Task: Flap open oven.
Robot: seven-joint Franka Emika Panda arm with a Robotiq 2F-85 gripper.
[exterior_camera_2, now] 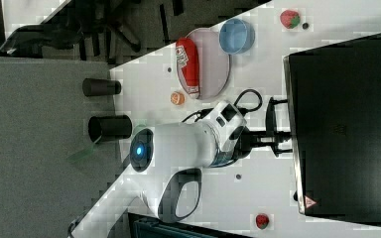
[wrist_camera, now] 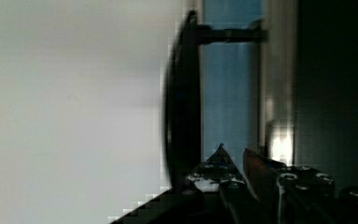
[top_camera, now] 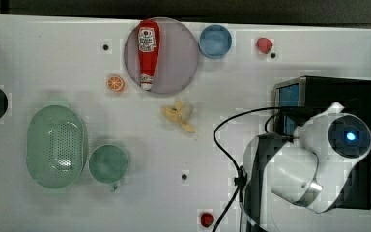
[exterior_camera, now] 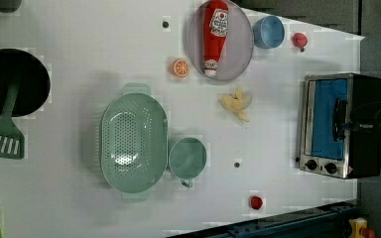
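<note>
On the white table [exterior_camera: 79,39], one oven [exterior_camera: 340,125] was seen at the left view's right edge, its handle [wrist_camera: 182,93] close to the gripper [exterior_camera_2: 278,134], beside two strawberries, one ketchup bottle [exterior_camera: 215,34] and one colander [exterior_camera: 134,143].

The oven's [wrist_camera: 233,93] dark bar handle [wrist_camera: 182,102] stands before blue glass, with the fingers [wrist_camera: 256,170] just beside it.
</note>
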